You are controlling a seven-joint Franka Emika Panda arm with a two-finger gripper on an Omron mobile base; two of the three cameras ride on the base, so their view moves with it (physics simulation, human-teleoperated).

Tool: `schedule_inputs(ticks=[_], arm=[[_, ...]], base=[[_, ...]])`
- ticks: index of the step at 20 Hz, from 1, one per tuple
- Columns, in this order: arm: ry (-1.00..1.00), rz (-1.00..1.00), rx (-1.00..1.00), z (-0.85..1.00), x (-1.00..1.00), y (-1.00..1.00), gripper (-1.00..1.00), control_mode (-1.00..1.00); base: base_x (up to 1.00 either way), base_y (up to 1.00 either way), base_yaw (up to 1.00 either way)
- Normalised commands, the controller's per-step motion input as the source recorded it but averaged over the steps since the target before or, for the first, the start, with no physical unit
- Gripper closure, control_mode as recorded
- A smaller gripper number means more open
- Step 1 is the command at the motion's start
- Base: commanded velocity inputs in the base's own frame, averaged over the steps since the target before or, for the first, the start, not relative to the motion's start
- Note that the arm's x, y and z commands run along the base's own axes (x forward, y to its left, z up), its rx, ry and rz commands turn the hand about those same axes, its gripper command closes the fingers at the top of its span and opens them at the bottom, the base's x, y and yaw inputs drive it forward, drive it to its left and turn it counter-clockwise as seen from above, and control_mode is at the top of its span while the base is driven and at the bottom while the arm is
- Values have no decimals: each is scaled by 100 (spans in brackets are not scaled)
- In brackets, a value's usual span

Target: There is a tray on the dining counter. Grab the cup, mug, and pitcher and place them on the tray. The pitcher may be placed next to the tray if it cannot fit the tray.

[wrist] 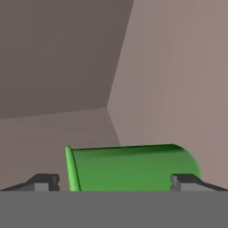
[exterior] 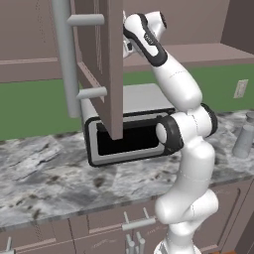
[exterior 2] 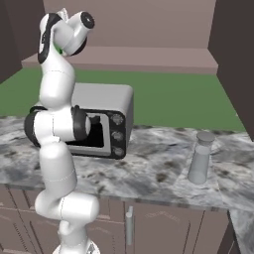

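Observation:
In the hand view the bright green cup point(wrist: 133, 167) sits inside a brown cabinet, seen side-on because the view is rolled. My gripper point(wrist: 115, 182) is open, with one fingertip point(wrist: 44, 181) past the cup's rim and the other point(wrist: 185, 181) at its far end, so the cup lies between them without contact that I can see. The pale grey pitcher point(exterior: 244, 140) point(exterior 2: 201, 161) stands upright on the marbled counter to the arm's right. The tray, the mug and the dining counter are out of view.
The arm reaches up into an upper cabinet behind its open door point(exterior: 101, 59). A grey toaster oven point(exterior: 129, 134) point(exterior 2: 106, 119) stands on the marbled counter point(exterior: 49, 168) below it. Drawers line the counter's front.

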Motion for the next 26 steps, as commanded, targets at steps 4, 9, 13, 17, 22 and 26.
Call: schedule_inputs(ticks=[4,9,13,17,22,26], arm=[[5,0,0,-18,1,0,-100,-100],[7,0,-1,-14,0,0,-100,-100],[11,0,-1,-18,0,0,-100,-100],[11,0,-1,-31,-5,0,-100,-100],[3,2,-2,-32,-17,0,-100,-100],[2,2,-1,-34,-20,0,-100,-100]], base=[[0,0,0],[0,0,0],[0,0,0],[0,0,0],[0,0,0],[0,0,0]])
